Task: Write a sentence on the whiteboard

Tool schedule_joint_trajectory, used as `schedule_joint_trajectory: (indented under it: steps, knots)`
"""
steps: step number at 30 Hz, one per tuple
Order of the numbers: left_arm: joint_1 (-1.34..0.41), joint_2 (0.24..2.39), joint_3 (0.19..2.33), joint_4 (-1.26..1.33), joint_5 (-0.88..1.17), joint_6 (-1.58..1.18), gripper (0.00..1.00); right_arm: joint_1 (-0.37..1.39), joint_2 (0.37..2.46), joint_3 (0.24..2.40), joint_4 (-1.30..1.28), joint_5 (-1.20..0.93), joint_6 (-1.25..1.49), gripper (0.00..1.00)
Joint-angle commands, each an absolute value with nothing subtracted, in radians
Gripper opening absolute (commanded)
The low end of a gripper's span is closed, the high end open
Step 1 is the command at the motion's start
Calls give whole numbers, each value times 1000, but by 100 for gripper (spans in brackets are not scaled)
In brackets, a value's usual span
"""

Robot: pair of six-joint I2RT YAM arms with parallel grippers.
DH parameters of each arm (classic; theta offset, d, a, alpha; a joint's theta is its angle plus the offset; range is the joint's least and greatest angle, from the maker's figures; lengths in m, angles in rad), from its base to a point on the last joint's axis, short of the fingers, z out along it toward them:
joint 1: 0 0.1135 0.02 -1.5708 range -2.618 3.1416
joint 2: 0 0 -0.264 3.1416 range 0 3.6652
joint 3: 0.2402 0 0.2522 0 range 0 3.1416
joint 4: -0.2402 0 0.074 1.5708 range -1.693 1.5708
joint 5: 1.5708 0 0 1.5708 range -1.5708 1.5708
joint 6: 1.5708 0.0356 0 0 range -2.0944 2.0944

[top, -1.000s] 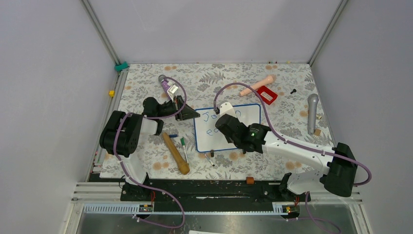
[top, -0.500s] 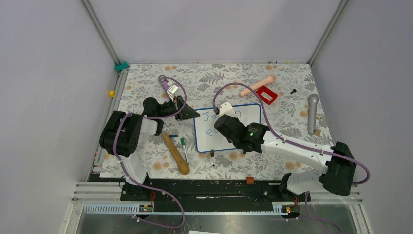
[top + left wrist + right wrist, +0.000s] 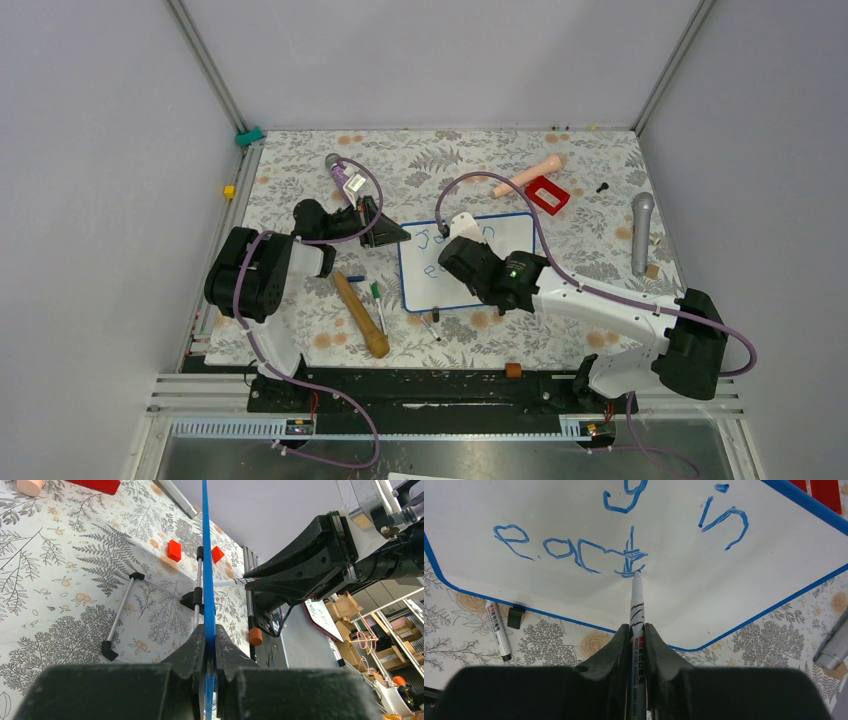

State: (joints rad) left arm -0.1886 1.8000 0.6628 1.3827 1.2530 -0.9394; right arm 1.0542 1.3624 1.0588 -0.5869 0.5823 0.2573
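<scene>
— What has the left gripper (image 3: 209, 645) got?

— The whiteboard (image 3: 206, 555). Its jaws are clamped on the thin blue edge, and from the wrist the board runs edge-on straight ahead of the fingers. From above, that grip sits at the board's far left corner.

— And further right?

— The right gripper (image 3: 637, 630) is closed on a marker (image 3: 637, 597). The marker sticks out straight ahead of the jaws — tip touching the white surface.

— Touching where?

— At the foot of the last stroke in the second line of the sentence (image 3: 631, 555). That line reads "eac" and then a crossed upright. Farther from the jaws, a "y" tail and "in" show in blue on the line above.

— Anything else close by?

— Left of the right jaws, just off the board's near edge, a second marker (image 3: 497, 629) lies on the floral table cover (image 3: 574, 645). It is beside a small black foot (image 3: 515, 616) tucked under the board.
</scene>
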Motion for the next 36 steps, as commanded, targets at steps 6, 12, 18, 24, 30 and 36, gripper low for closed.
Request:
schedule_joint_trajectory:
  steps: [6, 12, 18, 24, 30, 36]
  knots:
    - [-194, 1782, 671, 1466, 1249, -947, 0, 1057, 1360, 1082, -602, 547, 253, 0]
    - [-195, 1782, 672, 1466, 1249, -948, 0, 1056, 1335, 1101, -591, 541, 246, 0]
    - [-190, 1779, 672, 1466, 1250, -947, 0, 1055, 1273, 1143, -591, 572, 229, 0]
    - [-189, 1782, 675, 1465, 1253, -950, 0, 1045, 1208, 1121, -575, 586, 225, 0]
    - [-190, 1781, 674, 1467, 1252, -951, 0, 1012, 1243, 1140, -604, 598, 232, 0]
    - [-190, 1783, 676, 1465, 1253, -952, 0, 992, 1279, 1149, -602, 581, 232, 0]
